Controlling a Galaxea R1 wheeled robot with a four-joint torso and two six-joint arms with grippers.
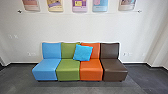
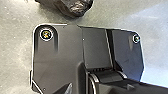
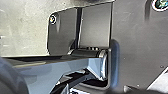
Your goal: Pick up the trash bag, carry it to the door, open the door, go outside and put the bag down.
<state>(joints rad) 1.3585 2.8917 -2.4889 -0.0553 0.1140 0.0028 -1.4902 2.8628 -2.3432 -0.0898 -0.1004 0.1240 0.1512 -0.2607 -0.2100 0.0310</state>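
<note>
Trash bag: the black, wrinkled bag was in the left wrist view, partly cut off, with a narrow band of floor showing between it and the robot's dark plate; whether it hung or rested on the floor could not be told.
Left gripper: whether it was open, closed or gripping the bag could not be told.
Right gripper: whether it was open, closed or gripping something could not be told.
Floor: it was dark gray in the head view, running from the near side back to the far wall.
Wall: it was white and stood behind the seats, with a dark strip along its foot.
Posters: the lower parts of five colorful ones hung in a row, from a pinkish one at the left, past a yellowish, a purple and a light blue one, to another pinkish one at the right.
Blue chair: it stood at the left end of the row.
Green chair: it came next, beside the blue one.
Cushion: bright blue and tilted, it leaned across the green and orange backrests.
Orange chair: it stood right of the green one.
Brown chair: it closed the row at the right.
</note>
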